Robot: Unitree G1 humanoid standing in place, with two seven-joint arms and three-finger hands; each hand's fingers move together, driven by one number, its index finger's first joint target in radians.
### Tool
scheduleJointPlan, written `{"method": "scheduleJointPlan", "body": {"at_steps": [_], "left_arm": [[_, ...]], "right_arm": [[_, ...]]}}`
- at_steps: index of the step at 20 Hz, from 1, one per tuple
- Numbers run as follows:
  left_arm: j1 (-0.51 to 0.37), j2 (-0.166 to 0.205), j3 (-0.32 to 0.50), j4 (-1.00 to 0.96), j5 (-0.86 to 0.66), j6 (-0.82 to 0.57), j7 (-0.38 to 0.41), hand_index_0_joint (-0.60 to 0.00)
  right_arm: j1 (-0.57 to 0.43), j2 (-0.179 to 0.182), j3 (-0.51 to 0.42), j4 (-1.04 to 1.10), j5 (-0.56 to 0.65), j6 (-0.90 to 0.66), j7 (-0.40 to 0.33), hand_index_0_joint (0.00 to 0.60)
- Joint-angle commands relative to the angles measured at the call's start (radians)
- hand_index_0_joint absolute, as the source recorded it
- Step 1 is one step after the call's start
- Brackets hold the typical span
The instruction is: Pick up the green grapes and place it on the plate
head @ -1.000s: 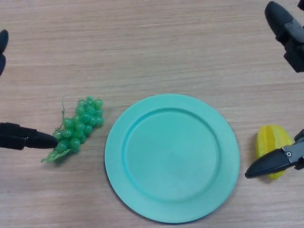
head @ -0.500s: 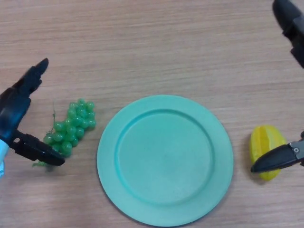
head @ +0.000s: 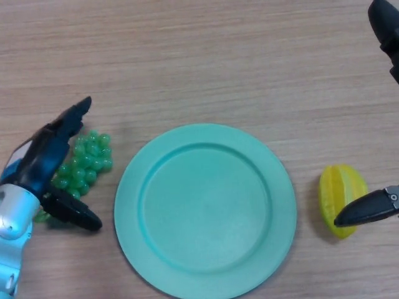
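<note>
A bunch of green grapes [head: 87,161] lies on the wooden table just left of the teal plate [head: 204,205]. My left hand [head: 48,162] hovers over the bunch's left side, open, with fingers stretched past the grapes' top and the thumb [head: 75,213] reaching below them. Part of the bunch is hidden under the hand. The plate is bare. My right hand [head: 368,208] shows at the right edge, a dark fingertip lying over the lower right of a yellow fruit.
A yellow star fruit [head: 340,198] rests right of the plate. Another dark part of the right hand [head: 386,31] shows in the top right corner. The table top is light wood.
My left hand has moved right and over the grapes, from beside them to straddling the bunch. The view has shifted, so plate and fruit sit further left.
</note>
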Motion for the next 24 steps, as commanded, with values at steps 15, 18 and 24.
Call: {"method": "scheduleJointPlan", "body": {"at_steps": [15, 18, 24], "left_arm": [[0.089, 0.042, 0.202, -0.29, -0.286, 0.049, 0.084, -0.6], [0.11, 0.054, 0.237, -0.443, -0.349, 0.151, 0.048, -0.6], [0.176, -0.04, 0.185, -0.964, -0.495, 0.538, -0.118, -0.6]], "right_arm": [[0.05, -0.122, -0.072, -0.046, 0.076, -0.219, -0.081, 0.0], [0.051, -0.142, -0.066, -0.046, 0.081, -0.226, -0.095, 0.0], [0.046, -0.168, -0.049, -0.046, 0.088, -0.244, -0.12, 0.0]]}}
